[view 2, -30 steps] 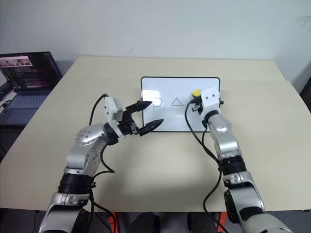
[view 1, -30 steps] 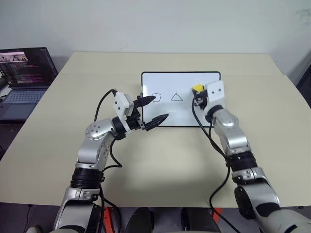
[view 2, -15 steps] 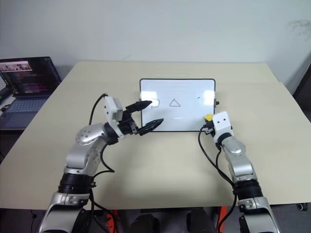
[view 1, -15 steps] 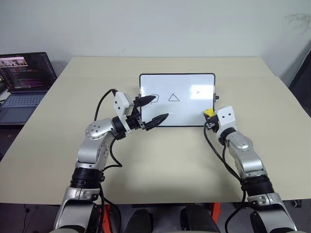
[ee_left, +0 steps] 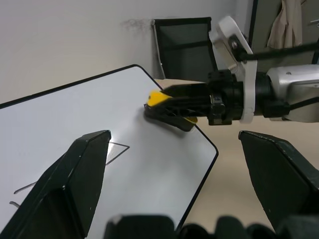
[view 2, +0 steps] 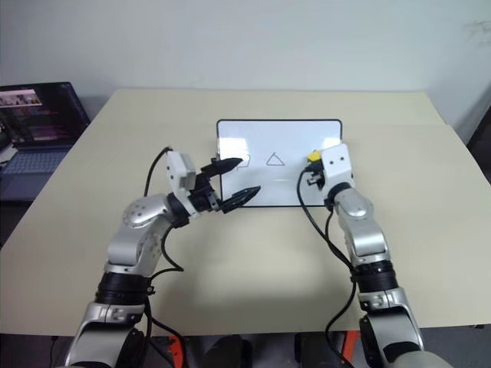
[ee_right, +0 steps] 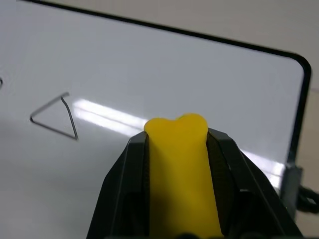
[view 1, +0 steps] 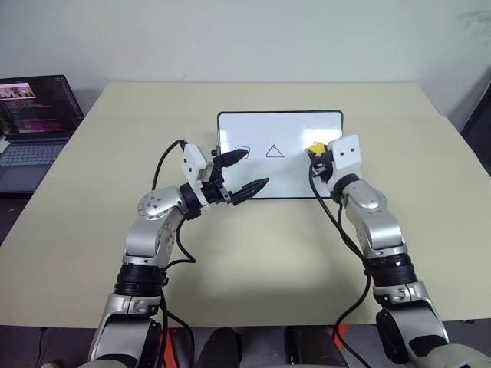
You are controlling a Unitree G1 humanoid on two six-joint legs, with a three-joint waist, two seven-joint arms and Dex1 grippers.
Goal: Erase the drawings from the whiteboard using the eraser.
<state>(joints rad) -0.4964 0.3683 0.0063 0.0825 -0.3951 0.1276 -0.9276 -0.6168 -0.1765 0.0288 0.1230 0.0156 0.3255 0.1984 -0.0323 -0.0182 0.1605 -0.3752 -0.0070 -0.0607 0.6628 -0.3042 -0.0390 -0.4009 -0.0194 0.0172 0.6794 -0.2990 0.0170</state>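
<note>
The small yellow block-shaped sponge eraser [ee_right: 180,174] is clamped between the closed jaws of the right gripper [view 1: 317,156], squeezed at its middle so that its front end bulges past the black fingertips [ee_right: 124,179]. It is held in front of the right part of the small rectangular white whiteboard with a thin black frame [view 1: 291,123]; whether it touches the surface cannot be told. Ahead of these jaws the board's surface is blank white, and the thin black marker triangle [ee_right: 55,119] is seen off to their side, apart from the eraser. A rough square outline [view 1: 243,152] is drawn next to the triangle, partly hidden behind the upper finger of the left gripper [view 1: 244,172].

The left gripper's jaws are spread wide with nothing between them; they are held in front of the left edge of the board, and the triangle and the eraser are seen through their gap in the left wrist view.

The board stands propped up on a beige counter [view 1: 253,253]. An open dark laptop [view 1: 34,115] is seen at the far left, well apart from both grippers.
</note>
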